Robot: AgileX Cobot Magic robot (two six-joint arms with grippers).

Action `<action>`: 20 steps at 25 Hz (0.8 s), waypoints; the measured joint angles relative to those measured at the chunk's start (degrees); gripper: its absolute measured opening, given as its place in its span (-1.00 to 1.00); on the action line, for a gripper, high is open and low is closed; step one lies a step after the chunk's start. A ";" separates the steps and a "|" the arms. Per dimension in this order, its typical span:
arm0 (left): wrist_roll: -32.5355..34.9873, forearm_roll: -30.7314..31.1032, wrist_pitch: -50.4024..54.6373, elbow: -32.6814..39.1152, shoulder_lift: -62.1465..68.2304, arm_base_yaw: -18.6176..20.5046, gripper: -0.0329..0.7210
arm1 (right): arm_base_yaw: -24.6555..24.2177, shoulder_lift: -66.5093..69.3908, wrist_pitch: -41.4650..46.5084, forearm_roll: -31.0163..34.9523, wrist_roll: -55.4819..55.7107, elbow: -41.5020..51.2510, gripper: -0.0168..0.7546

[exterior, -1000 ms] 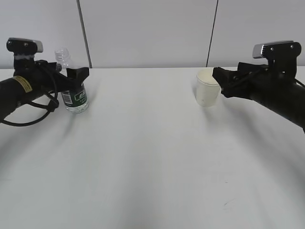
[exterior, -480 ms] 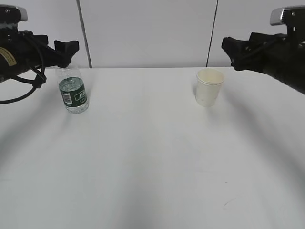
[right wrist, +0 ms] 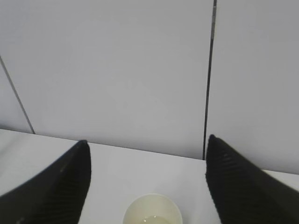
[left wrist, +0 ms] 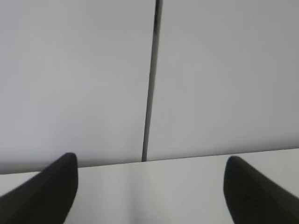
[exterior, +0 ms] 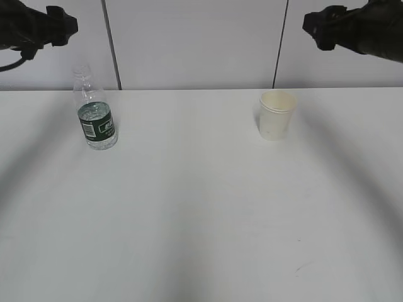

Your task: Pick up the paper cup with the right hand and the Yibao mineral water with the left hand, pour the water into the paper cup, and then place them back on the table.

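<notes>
The capless Yibao mineral water bottle (exterior: 94,113) with its dark green label stands upright on the white table (exterior: 201,201) at the far left. The cream paper cup (exterior: 276,114) stands upright at the far right and holds a little water; its rim shows at the bottom of the right wrist view (right wrist: 152,211). My left gripper (exterior: 60,26) is high above the bottle, open and empty (left wrist: 150,186). My right gripper (exterior: 315,26) is high above and right of the cup, open and empty (right wrist: 147,177).
A grey panelled wall (exterior: 195,44) with dark vertical seams rises right behind the table's far edge. A few tiny dark specks (exterior: 302,267) mark the tabletop near the front right.
Both arms have risen away from the table. The left gripper has left the bottle and the right gripper has left the cup; both stand free where they were.
</notes>
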 joint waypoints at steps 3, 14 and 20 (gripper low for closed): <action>-0.26 -0.21 9.69 -4.53 -0.82 -1.97 0.62 | 0.00 0.00 5.22 -4.43 5.55 -4.41 0.59; -0.44 -5.14 37.22 -19.33 -0.91 -6.31 0.61 | 0.63 0.00 22.36 -12.09 13.80 -15.90 0.59; 1.34 -9.52 49.65 -23.26 -0.91 -6.52 0.56 | 4.31 0.00 29.73 -14.81 13.89 -16.92 0.59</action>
